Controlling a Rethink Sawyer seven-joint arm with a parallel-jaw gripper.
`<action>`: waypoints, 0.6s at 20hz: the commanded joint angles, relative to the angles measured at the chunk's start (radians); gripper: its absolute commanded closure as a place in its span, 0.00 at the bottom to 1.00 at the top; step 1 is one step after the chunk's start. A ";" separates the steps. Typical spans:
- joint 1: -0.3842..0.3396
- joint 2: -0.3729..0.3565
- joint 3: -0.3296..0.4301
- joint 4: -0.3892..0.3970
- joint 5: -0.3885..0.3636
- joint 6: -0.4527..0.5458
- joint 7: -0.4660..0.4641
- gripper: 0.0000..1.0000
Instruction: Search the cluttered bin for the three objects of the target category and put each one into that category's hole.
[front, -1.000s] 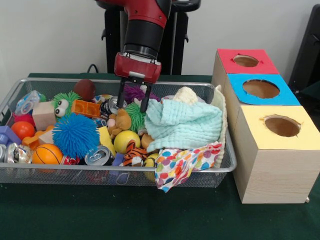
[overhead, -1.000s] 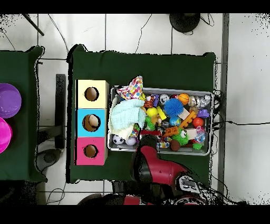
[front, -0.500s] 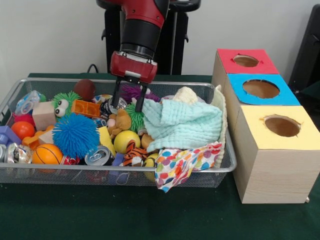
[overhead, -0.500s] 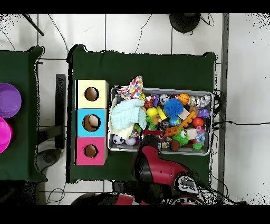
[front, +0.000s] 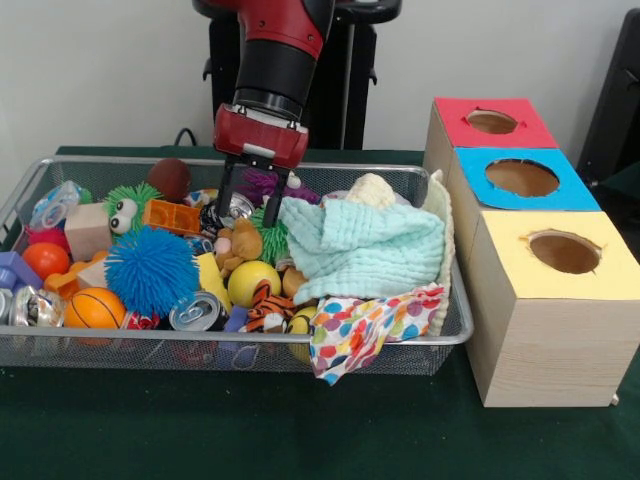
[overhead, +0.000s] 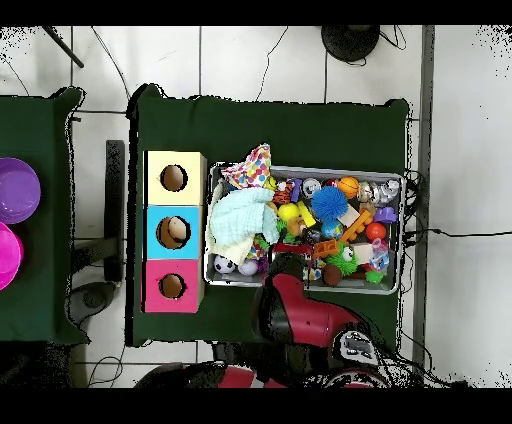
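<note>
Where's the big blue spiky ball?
In the front view, the blue spiky ball sits in the left half of the wire bin, just above the little basketball and below the green googly-eyed toy.

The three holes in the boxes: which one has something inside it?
The blue box's hole, the middle one: a pale object shows inside it, while the yellow and red holes look dark.

- The bin (front: 30, 185) is thin wire mesh, silvery metal.
- The mint cloth (front: 365, 250) looks soft and crinkled, matt.
- The dotted cloth (front: 365, 330) is thin printed fabric.
- The blue ball (front: 150, 270) is rubbery and bristling with soft spikes.
- The can (front: 195, 311) is shiny metal.
- The boxes (front: 545, 330) show pale matt wood grain, with coloured matt tops.
- The surface (front: 200, 425) wears dark green cloth.
</note>
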 joint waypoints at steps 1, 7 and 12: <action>-0.038 0.065 0.058 -0.135 -0.014 -0.057 0.159 0.00; -0.061 0.086 0.085 -0.140 -0.040 -0.076 0.183 0.00; -0.080 0.112 0.097 -0.157 -0.069 -0.102 0.182 0.00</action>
